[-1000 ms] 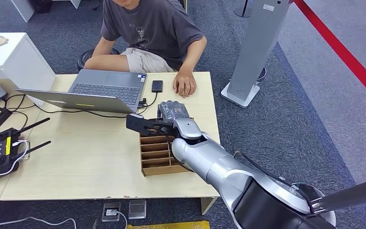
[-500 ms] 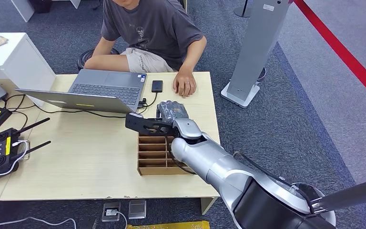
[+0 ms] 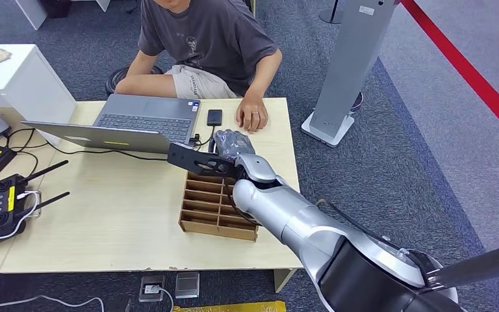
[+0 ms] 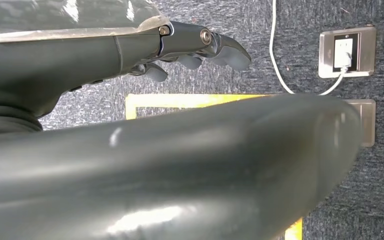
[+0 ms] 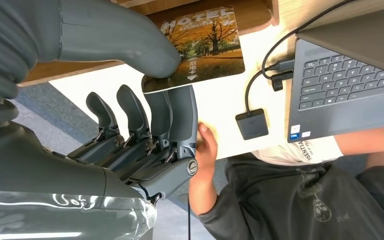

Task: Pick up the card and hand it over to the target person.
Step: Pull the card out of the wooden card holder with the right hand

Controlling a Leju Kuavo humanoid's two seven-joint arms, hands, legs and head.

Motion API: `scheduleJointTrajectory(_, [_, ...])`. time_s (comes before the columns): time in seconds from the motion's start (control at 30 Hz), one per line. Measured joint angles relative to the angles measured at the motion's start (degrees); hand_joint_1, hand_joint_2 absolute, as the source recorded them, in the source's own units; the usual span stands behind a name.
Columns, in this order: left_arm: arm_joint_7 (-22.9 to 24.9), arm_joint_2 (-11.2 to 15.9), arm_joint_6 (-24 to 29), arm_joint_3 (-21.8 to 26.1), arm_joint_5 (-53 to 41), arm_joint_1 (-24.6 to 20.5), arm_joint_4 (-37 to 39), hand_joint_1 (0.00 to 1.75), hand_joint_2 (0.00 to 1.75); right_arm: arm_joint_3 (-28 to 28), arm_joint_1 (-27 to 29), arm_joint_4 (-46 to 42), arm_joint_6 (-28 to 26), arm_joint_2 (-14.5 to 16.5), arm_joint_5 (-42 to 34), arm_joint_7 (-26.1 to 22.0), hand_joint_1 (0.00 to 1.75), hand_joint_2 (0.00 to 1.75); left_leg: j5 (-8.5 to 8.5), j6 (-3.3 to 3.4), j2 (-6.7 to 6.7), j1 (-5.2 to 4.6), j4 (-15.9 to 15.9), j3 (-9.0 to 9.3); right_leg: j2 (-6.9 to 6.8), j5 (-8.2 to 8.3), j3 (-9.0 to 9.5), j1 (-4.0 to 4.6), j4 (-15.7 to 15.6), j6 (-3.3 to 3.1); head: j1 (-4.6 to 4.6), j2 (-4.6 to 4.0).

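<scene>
My right hand (image 3: 234, 145) hovers over the far end of the brown divider box (image 3: 217, 207) and pinches the card (image 3: 195, 161) between thumb and fingers. In the head view the dark flat piece sticking out to the left is the wrist camera's mount. In the right wrist view the card (image 5: 202, 45) shows an autumn tree picture with "HOTEL" print, held by my right hand (image 5: 145, 125). The seated person (image 3: 201, 39) in a grey shirt rests a hand (image 3: 252, 117) on the table just beyond my hand. My left hand (image 4: 195, 47) hangs over the floor, holding nothing.
An open laptop (image 3: 140, 120) with a cable and a small black device (image 3: 214, 117) lie on the wooden table (image 3: 104, 214). Controllers with antennas (image 3: 3, 201) sit at the left edge. A grey pillar stand (image 3: 347, 65) rises to the right of the table.
My right hand has moved the card slightly up and farther toward the person. The divider box has slid left and turned askew.
</scene>
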Motion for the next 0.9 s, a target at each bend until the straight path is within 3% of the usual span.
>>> scheduleJointTrajectory(0.2, [-0.01, 0.04, -0.13, -0.11, -0.18, -0.03, 0.04, 0.0, 0.0, -1.24, -1.41, 0.64, 0.01, 0.0, -1.75, -0.99, 1.45, 1.75, -0.01, 0.0, -0.01, 0.0, 0.03, -0.02, -0.01, -0.01, -0.02, 0.0, 0.03, 0.0, 0.0, 0.0])
scheduleJointTrajectory(0.63, [-0.05, -0.12, -0.26, -0.03, -0.47, -0.02, 0.14, 0.0, 0.0, -15.09, -4.59, -2.68, -5.24, -2.6, 0.36, -5.68, 1.39, 1.75, 0.01, 0.02, -0.12, 0.0, 0.07, -0.08, -0.12, -0.02, -0.04, 0.0, 0.04, 0.02, 0.0, 0.0])
scheduleJointTrajectory(0.9, [0.22, -0.42, 0.46, 0.88, 0.3, 0.06, 0.33, 0.0, 0.0, -21.06, -6.27, -6.87, -11.41, -3.86, 1.7, -8.87, 1.37, 1.75, -0.01, 0.02, -0.1, 0.0, 0.1, -0.1, -0.1, -0.03, -0.07, 0.0, 0.07, 0.02, 0.0, 0.0])
